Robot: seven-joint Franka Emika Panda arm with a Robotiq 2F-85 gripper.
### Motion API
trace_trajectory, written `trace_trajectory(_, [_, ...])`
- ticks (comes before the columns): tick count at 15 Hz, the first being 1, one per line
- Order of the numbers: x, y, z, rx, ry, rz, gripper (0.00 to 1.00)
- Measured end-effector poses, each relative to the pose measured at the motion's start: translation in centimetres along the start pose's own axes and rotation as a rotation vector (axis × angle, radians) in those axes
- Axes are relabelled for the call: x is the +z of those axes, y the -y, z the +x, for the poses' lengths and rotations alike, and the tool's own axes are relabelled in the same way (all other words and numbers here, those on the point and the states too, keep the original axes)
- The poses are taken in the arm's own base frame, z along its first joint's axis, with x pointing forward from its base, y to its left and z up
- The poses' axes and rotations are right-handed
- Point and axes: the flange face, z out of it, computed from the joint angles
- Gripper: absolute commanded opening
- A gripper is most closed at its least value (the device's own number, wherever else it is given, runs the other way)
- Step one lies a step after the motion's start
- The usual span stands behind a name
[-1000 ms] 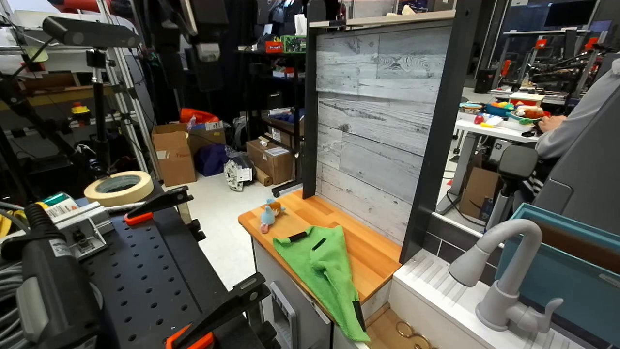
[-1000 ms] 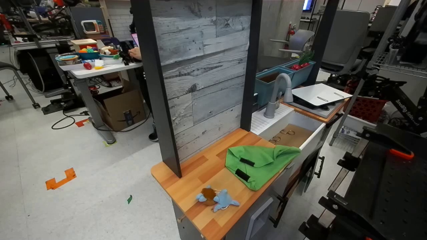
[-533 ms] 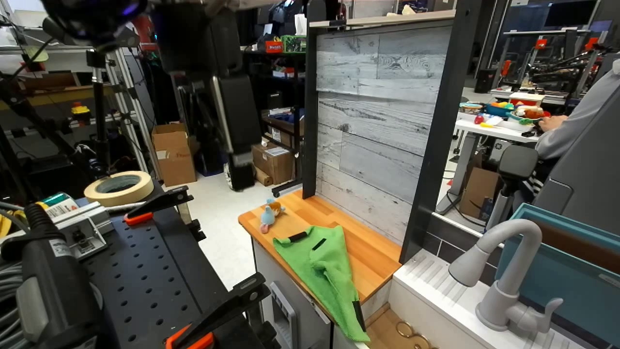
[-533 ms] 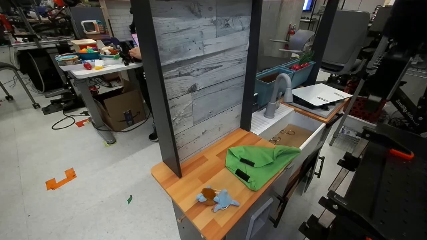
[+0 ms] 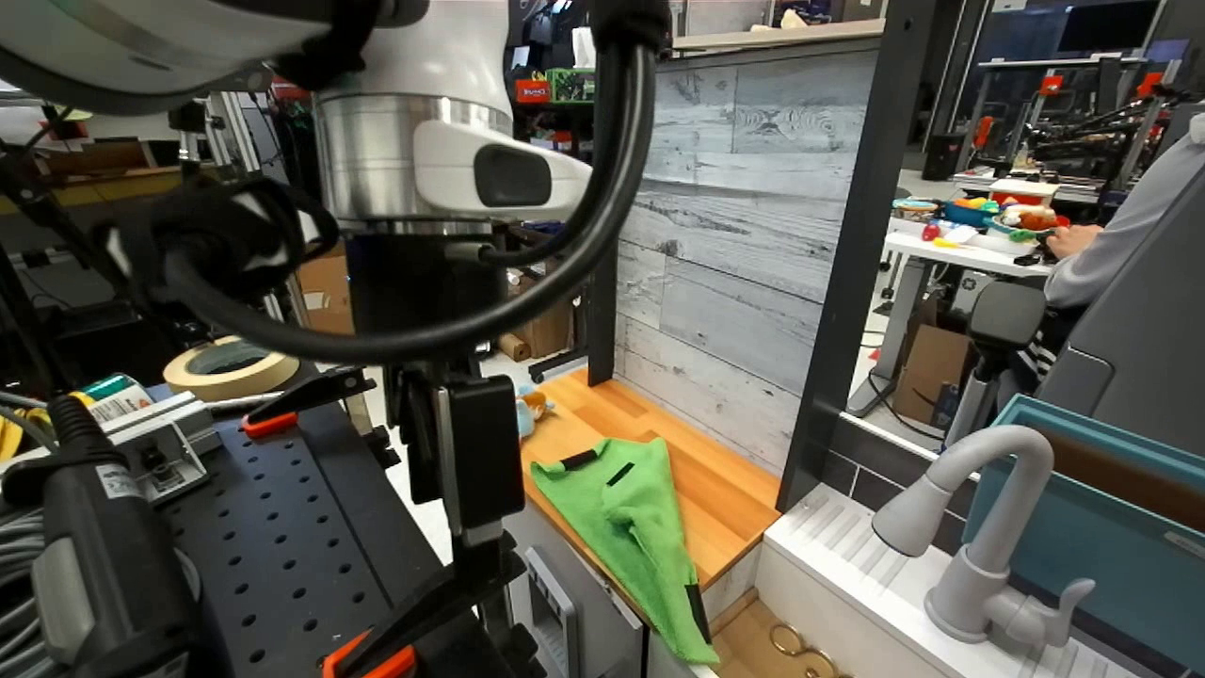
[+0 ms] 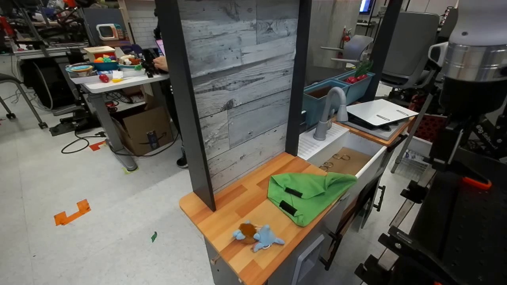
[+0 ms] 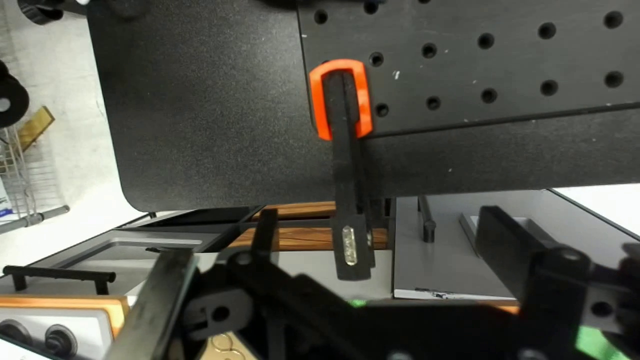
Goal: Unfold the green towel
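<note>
The green towel lies folded over on the small wooden tabletop, and it also shows in an exterior view. It carries black patches, and one narrow end reaches past the tabletop edge toward the sink. In the wrist view only small parts of the towel show behind my gripper. My gripper is open, its two fingers wide apart with nothing between them. In an exterior view the gripper hangs pointing down over the black bench side, apart from the towel.
Plush toys lie on the tabletop near the towel. A black perforated bench with an orange-and-black clamp is below the gripper. A grey panel stands behind the tabletop. The sink and grey faucet are beside it.
My arm and gripper have come down into both exterior views from the top, and the gripper now hangs lower beside the tabletop. The towel and toys have not moved.
</note>
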Motion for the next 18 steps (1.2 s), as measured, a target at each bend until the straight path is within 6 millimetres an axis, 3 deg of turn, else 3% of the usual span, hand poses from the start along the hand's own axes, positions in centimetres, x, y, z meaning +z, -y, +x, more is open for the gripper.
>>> trace_trajectory(18, [-0.02, 0.16, 0.46, 0.000, -0.004, -0.002, 1.00])
